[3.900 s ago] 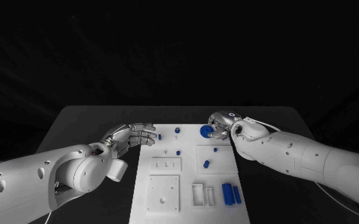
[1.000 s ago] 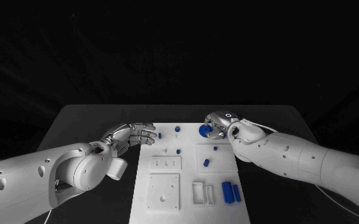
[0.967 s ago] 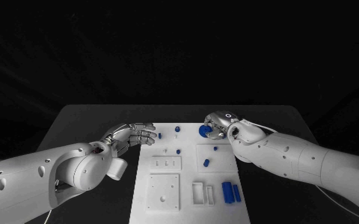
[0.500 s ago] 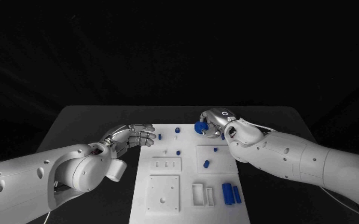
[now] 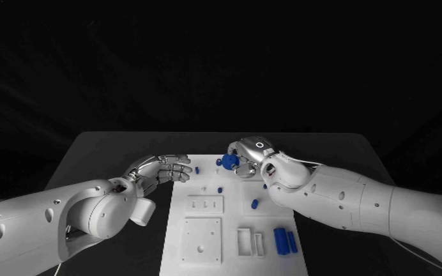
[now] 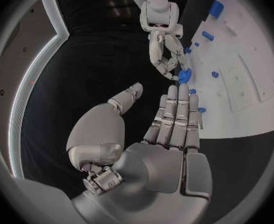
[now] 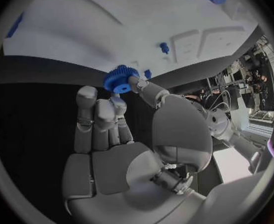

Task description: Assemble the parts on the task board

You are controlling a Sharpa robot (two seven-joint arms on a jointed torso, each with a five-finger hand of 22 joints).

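Above the board's (image 5: 204, 237) far end, right robot hand (image 5: 244, 156) pinches a blue gear (image 5: 227, 161), likely to seat it on a peg. Left robot hand (image 5: 164, 168) waits empty, fingers apart, at the board's edge.

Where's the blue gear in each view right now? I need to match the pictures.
Head view: gear pinched by the right hand above the board's far end.
Left wrist view: gear at the right hand's fingertips, beside the board's edge.
Right wrist view: gear at the fingertips, before the board.
Shared landmark: the white board.
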